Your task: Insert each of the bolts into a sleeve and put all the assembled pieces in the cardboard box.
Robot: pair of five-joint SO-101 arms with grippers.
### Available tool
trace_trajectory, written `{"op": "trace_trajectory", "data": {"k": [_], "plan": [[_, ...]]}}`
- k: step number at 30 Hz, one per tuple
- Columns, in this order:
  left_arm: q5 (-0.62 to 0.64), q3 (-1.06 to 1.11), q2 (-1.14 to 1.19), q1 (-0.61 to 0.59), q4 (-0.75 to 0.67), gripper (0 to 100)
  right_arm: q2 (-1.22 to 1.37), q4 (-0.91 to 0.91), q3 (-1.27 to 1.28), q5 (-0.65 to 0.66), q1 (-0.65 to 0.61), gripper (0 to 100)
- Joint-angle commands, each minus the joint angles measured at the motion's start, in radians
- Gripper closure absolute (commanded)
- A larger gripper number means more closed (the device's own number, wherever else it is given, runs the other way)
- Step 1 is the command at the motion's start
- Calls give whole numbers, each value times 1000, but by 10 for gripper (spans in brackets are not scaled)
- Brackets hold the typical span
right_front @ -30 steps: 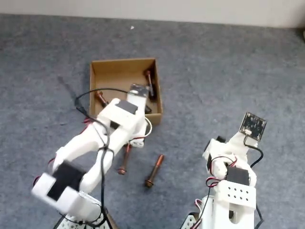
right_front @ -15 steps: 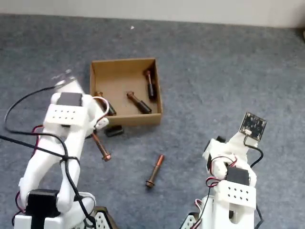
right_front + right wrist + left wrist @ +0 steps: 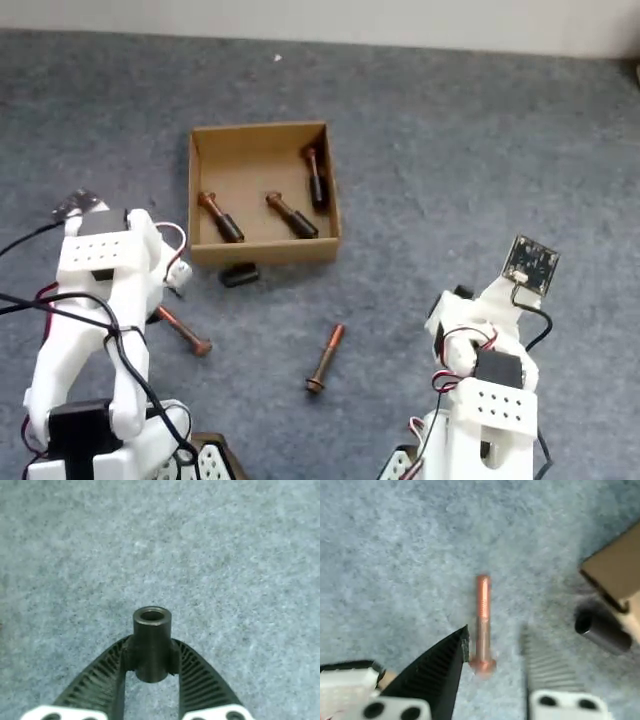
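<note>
The cardboard box (image 3: 200, 150) holds three bolts fitted into sleeves (image 3: 292, 215). A loose black sleeve (image 3: 239, 274) lies just in front of the box, also seen as sleeve (image 3: 602, 627). One copper bolt (image 3: 183, 332) lies on the carpet by the left arm (image 3: 105, 270). My left gripper (image 3: 492, 650) is open, with that bolt (image 3: 483, 620) lying between its fingers. A second bolt (image 3: 326, 357) lies mid-carpet. My right gripper (image 3: 151, 655) is shut on a black sleeve (image 3: 151, 635), held upright above the carpet at the lower right.
Grey carpet covers the whole work area. A box corner (image 3: 617, 575) stands close beside the left gripper. The right arm (image 3: 485, 370) sits at the near right, well apart from the box and bolts.
The left arm swung from over the box to the left. The bolt beside it shifted left along with it. The right arm kept still.
</note>
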Motion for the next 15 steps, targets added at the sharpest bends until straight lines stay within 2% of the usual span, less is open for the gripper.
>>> {"op": "trace_trajectory", "data": {"k": [1, 4, 5, 10, 15], "plan": [[14, -13, -36, 22, 68, 598, -18, -18, -8, -3, 7, 994], [-6, -38, -36, 18, 72, 587, -18, -18, -8, -3, 7, 994], [-54, -51, -36, 16, 78, 595, -18, -18, -8, -3, 7, 994], [-414, -179, -36, 13, 166, 691, -18, -18, -8, -3, 7, 994], [-839, -312, -36, 15, 241, 833, -18, -18, -8, -3, 8, 994]]}}
